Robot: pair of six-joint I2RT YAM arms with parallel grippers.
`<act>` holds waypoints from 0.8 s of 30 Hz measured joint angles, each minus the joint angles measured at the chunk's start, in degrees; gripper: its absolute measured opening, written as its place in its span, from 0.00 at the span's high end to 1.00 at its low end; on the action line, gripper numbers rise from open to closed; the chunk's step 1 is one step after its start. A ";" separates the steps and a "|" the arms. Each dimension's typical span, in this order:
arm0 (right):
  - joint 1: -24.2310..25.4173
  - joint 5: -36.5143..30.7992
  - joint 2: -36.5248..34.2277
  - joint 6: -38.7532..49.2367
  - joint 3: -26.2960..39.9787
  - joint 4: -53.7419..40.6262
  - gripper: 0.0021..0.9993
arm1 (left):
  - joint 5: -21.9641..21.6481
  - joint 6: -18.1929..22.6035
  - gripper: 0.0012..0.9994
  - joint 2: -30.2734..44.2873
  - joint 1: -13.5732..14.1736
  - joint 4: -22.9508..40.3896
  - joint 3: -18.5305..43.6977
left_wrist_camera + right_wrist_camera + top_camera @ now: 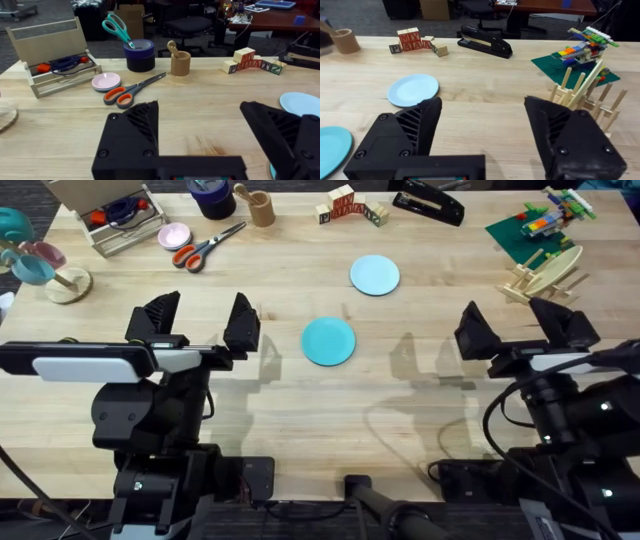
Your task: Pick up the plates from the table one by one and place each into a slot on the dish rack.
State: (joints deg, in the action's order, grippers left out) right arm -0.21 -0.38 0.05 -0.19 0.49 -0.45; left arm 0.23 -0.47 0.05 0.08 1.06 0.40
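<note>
Lying apart on open table (pixel 300 410), the teal plate (pixel 329 341) and light blue plate (pixel 375 275) are flanked by the left gripper (pixel 200 325) and right gripper (pixel 520 325), both spread wide and empty, the dish rack (pixel 545 275) near the right edge.

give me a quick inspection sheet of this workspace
surface: light wood table, dry, uncluttered in front.
job's things: teal plate and light blue plate flat on the table; dish rack at right, one pale oval piece in it.
clutter: scissors, pink dish, letter blocks, stapler, brick baseplate.
grippers: left gripper and right gripper open, holding nothing.
cables: black leads at the arm bases.
surroundings: office chairs, desks behind.
</note>
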 joint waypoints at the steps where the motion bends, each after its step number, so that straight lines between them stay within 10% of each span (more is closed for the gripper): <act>1: 0.00 0.00 0.00 0.00 0.00 0.00 0.00 | 0.00 0.00 0.01 0.00 0.00 0.00 0.00; 16: 0.00 0.07 -0.01 -1.80 0.09 2.97 0.00 | 1.21 -1.70 0.01 0.00 0.00 2.01 0.88; 24: 0.00 0.07 -3.30 -2.40 10.96 1.10 0.00 | 1.71 -3.06 0.01 1.99 0.00 10.14 15.77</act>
State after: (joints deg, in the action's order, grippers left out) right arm -0.21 -0.32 -3.25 -2.59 11.45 0.65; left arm 1.94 -3.53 2.04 0.08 11.20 16.17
